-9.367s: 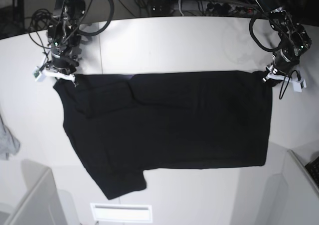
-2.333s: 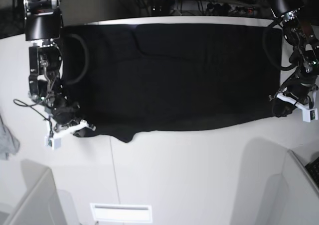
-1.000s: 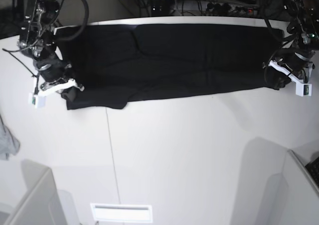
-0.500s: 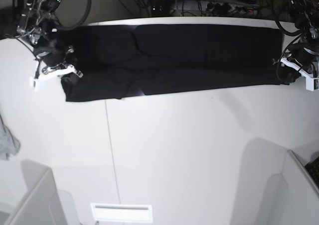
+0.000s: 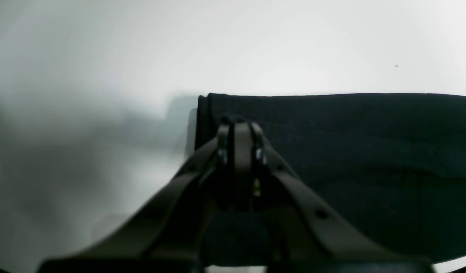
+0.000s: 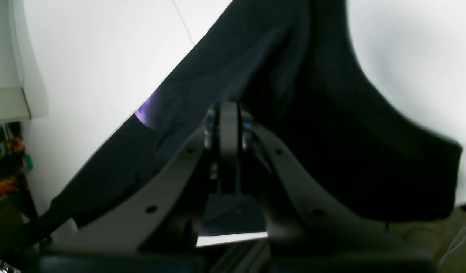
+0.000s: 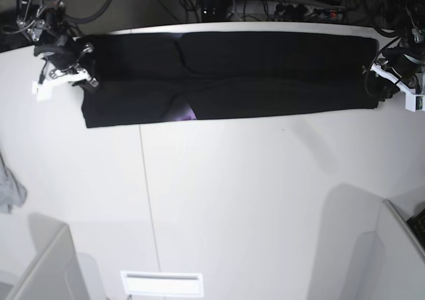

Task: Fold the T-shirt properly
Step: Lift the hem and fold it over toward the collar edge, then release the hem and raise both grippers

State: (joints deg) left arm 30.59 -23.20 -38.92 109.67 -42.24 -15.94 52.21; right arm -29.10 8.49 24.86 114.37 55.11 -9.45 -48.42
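Note:
The black T-shirt lies as a long folded band across the far part of the white table. A small purple patch of print peeks out at its near edge. My right gripper is at the band's left end, and in the right wrist view its jaws are pinched shut on the cloth. At the right end sits my left gripper. In the left wrist view it is shut on the shirt's folded end.
A small grey cloth hangs at the table's left edge. Grey bin walls stand at the near left and near right. A white slot sits at the near edge. Cables crowd the back.
Both grippers moved up, carrying the shirt's ends with them. The band's near edge has drawn back and a purple patch now shows.

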